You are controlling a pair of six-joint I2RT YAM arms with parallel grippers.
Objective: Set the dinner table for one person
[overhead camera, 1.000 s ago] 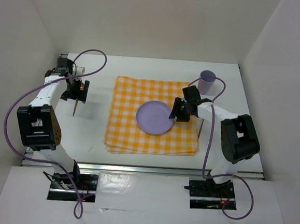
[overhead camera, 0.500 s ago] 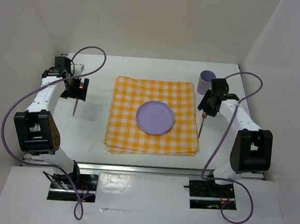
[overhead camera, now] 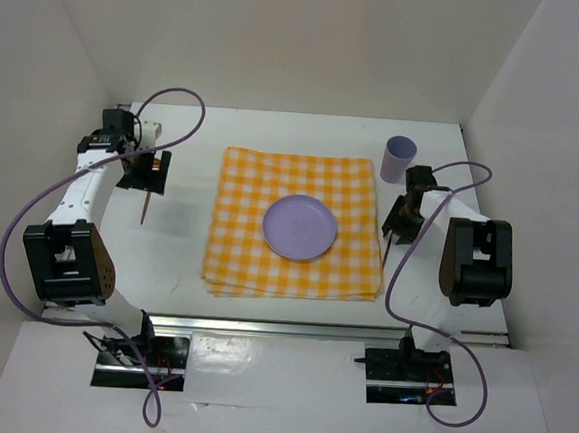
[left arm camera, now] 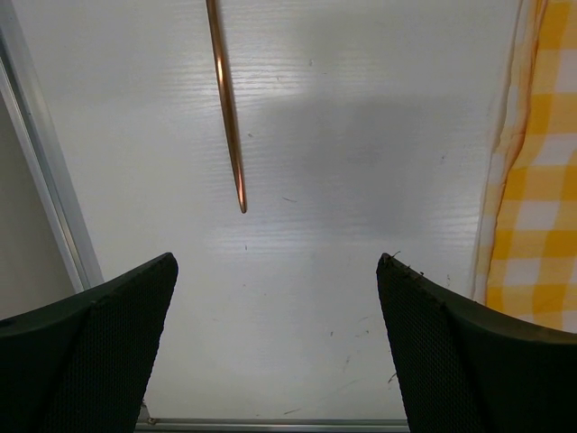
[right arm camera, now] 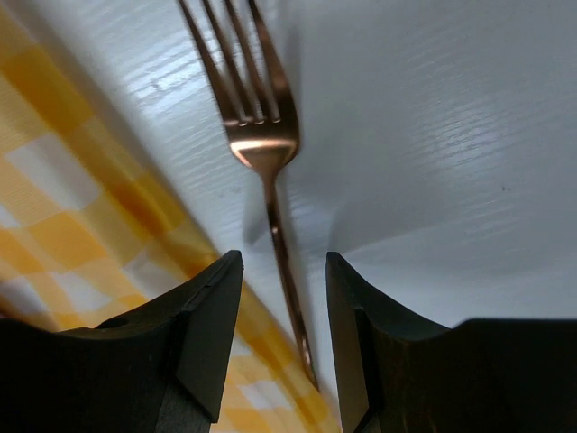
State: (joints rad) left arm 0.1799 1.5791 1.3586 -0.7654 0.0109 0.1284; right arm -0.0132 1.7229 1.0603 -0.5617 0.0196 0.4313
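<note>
We find the white table (overhead camera: pixel 181 258) filling mid-frame in the top view. The left pincer (left arm camera: pixel 275 271) stands wide apart and empty, with a copper utensil handle (left arm camera: pixel 225 99) at upper left of its view. The right pincer (right arm camera: pixel 284 262) is narrowly parted and straddles the fork (right arm camera: pixel 261 144) without clamping it, beside the checked cloth (right arm camera: pixel 54 225).

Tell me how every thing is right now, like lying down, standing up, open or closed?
Checked cloth: spread flat on the dinner table.
Plate: right way up on the cloth.
Cup: upright, off the cloth.
Fork: lying flat beside the cloth.
Copper utensil: lying flat, untouched.
Left claw: open, empty.
Right claw: open, straddling the fork's handle.
</note>
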